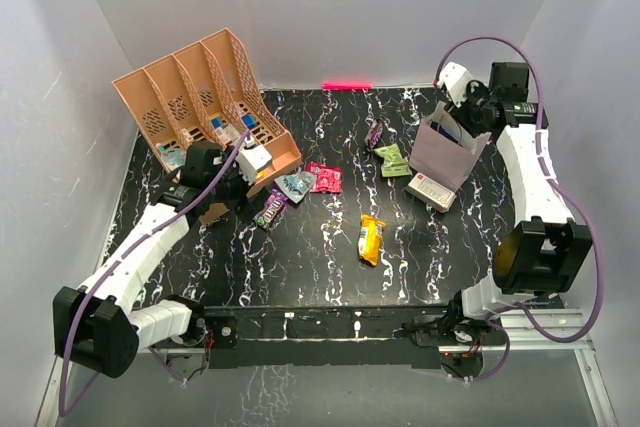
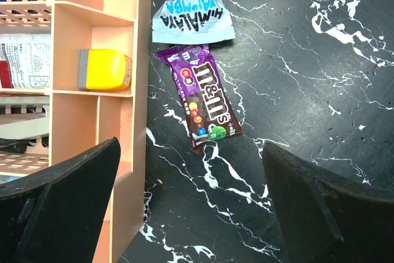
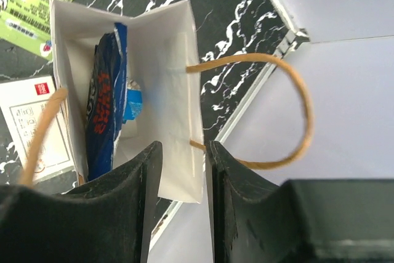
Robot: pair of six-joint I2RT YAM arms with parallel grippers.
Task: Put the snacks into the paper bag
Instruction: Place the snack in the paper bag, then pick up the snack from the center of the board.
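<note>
Right, we are looking at the right gripper (image 3: pixel 183 147) first: it is hovering over the top of the small upright pale greyish-lilac paper bag (image 3: pixel 166 47), at the far right of the black marbled table (image 1: pixel 300 267). Its jaws are standing slightly parted, with the bag's near wall showing in the gap. We are seeing no snack between them. A dark blue crisp bag (image 3: pixel 101 109) is sitting inside the paper bag, and one tan cord handle (image 3: pixel 298 90) is looping out to the side.

The left gripper (image 2: pixel 191 152) is hanging spread wide and holding nothing. It is just beside the peach-orange slotted plastic organiser (image 2: pixel 117 90). A purple M&M's packet (image 2: pixel 206 100) is lying flat on the table right ahead of it, between the lines of its two fingers (image 2: pixel 68 201). A pale blue packet (image 2: pixel 191 10) is lying just beyond that one, touching its far end.

Still lying out on the table:
- a pink packet (image 1: pixel 325 178) near the pale blue one
- a yellow packet (image 1: pixel 371 238) around mid-table
- a green packet (image 1: pixel 393 160) and a small purple packet (image 1: pixel 375 134), both near the paper bag

A white rectangular box with a red mark (image 1: pixel 432 191) is lying just beside the bag's base.
</note>
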